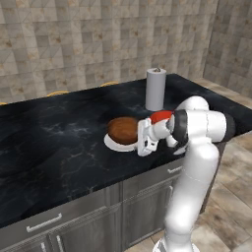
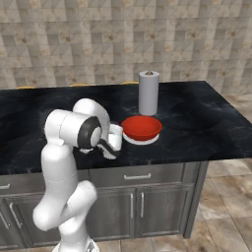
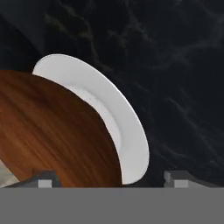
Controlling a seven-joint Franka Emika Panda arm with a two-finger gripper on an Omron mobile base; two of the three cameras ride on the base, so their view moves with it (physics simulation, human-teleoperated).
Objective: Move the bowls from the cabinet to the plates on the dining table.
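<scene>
Over on the left, the brown bowl (image 1: 122,130) sits on its white plate (image 1: 114,144) on the dining table (image 1: 54,142), and right beside it, just to its right, the gripper (image 1: 143,138) is side-on at the bowl's rim. In the hand view the finger tips (image 3: 43,180) stand wide apart, the bowl's wooden wall bulging in between them from the left, with nothing clamped — it looks like a release. Further right, the red bowl (image 2: 141,127) rests on the other plate (image 2: 142,140), with a paper towel roll (image 2: 148,92) upright behind it. Both bowls look delivered; the way out, I'd judge, is straight back, away from the brown bowl.
</scene>
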